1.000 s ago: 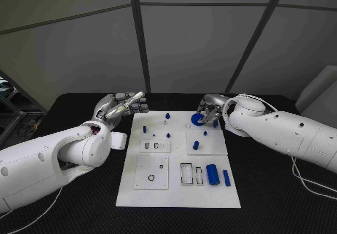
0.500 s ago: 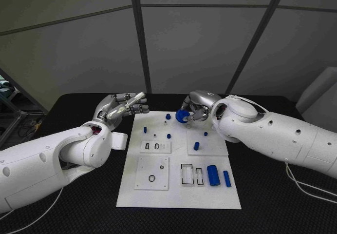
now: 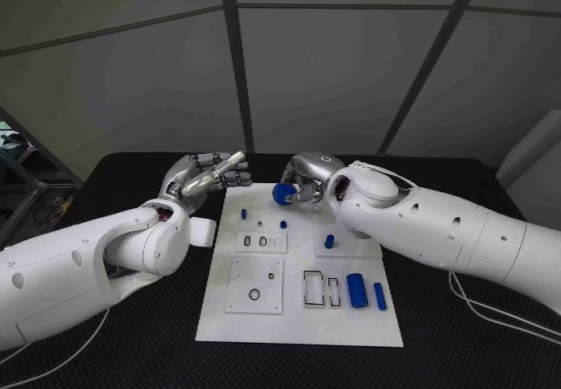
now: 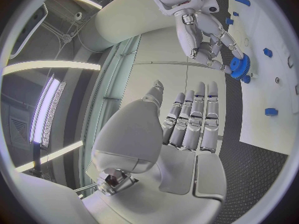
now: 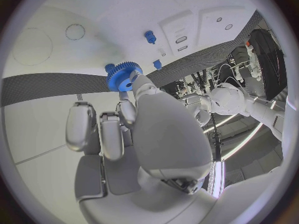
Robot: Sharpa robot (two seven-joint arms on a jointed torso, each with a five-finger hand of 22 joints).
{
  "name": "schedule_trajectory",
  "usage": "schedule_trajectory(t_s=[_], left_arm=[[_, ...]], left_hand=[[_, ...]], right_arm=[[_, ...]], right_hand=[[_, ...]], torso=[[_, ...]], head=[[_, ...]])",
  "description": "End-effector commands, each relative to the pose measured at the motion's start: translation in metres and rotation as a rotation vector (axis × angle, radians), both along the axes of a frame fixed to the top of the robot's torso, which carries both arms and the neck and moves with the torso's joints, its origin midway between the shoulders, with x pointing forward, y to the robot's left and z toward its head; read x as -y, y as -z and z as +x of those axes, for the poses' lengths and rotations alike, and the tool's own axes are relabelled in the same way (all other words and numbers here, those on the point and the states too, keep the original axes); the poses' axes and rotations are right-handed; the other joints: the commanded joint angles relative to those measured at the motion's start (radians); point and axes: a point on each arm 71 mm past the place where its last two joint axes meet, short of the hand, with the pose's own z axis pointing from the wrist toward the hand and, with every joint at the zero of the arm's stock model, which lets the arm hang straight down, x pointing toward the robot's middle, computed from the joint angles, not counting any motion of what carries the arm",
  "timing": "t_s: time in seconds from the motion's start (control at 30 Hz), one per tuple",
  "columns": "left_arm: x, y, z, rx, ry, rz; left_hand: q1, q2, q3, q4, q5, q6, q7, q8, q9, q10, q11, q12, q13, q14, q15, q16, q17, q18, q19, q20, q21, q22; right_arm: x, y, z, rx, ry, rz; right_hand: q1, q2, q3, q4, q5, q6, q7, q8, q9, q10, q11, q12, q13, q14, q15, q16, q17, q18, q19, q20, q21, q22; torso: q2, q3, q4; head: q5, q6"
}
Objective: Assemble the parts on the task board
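Gear (image 3: 284, 193) pinched in right hand (image 3: 306, 180) over task board (image 3: 299, 324) far edge, likely for a peg; left hand (image 3: 208, 177) released, idle.

far edge: right hand (image 3: 306, 180) over pegs (image 3: 282, 224) | near edge: cylinders (image 3: 357, 290)

The black table (image 3: 468, 340) has a coarse, mat-like surface that reaches all its edges. Behind its far edge stands a wall of grey panels (image 3: 322, 81), divided by dark bars (image 3: 237, 73) that run upward, with one slanted seam across the top left. Past the table's left edge stands a metal rack (image 3: 21, 203) with dark gear on it. Beyond the right edge leans a pale white panel (image 3: 534, 154).
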Motion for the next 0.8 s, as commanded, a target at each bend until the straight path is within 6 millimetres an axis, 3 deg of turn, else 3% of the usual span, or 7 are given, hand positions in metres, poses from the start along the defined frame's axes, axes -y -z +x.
schedule_trajectory(t_s=[0.03,0.8], left_arm=[[0.002,-0.002,0.000,0.009,0.013,-0.002],[0.003,-0.002,0.000,0.009,0.015,-0.003]], left_hand=[[0.001,0.003,0.000,-0.004,0.001,-0.002,0.009,-0.003,0.000,0.005,0.002,-0.006,0.001,0.001,0.009,-0.003,0.001,-0.019,0.000,0.002,0.002,-0.001],[0.001,0.003,0.000,-0.004,0.001,-0.002,0.009,-0.003,0.000,0.005,0.002,-0.006,0.001,0.001,0.009,-0.003,0.001,-0.019,0.000,0.002,0.002,-0.001]], right_arm=[[-0.005,-0.001,0.001,0.023,-0.013,-0.007],[-0.019,0.018,0.004,-0.020,-0.022,-0.056]], right_hand=[[-0.001,0.002,0.009,0.003,0.006,0.040,-0.022,0.004,0.012,0.004,0.000,0.001,-0.003,0.071,-0.006,0.004,0.099,-0.020,0.007,-0.001,0.003,0.000],[-0.023,-0.007,0.016,0.005,-0.007,0.030,-0.016,-0.011,0.007,-0.005,0.006,-0.008,-0.009,0.070,-0.002,0.003,0.096,-0.019,0.004,0.002,0.000,-0.005]], torso=[[0.000,0.0007,-0.0009],[0.001,0.0015,-0.0034]], head=[[0.004,-0.003],[0.011,-0.008]])
